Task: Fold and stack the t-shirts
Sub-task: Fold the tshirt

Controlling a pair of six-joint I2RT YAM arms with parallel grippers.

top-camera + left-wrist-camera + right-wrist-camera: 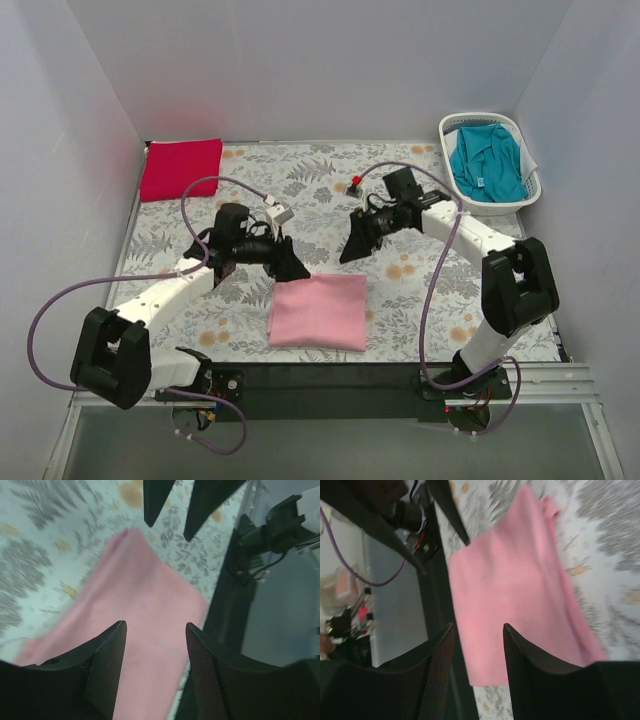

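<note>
Three t-shirts, one basket, two grippers. The pink shirt (318,311) lay folded at mid near edge. The red shirt (181,168) lay folded in the far-left corner, probably the stack's base. The teal shirt (487,163) lay crumpled in the basket (448,126) at the far-right corner, apparently awaiting folding. The left gripper (295,268) and right gripper (350,252) hovered over the pink shirt's far edge, jaws apart and empty.

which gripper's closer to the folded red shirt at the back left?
Left. The left gripper is right of and below the red t-shirt in the top view, by the pink t-shirt's far left corner. The right gripper is further right, beyond it.
</note>
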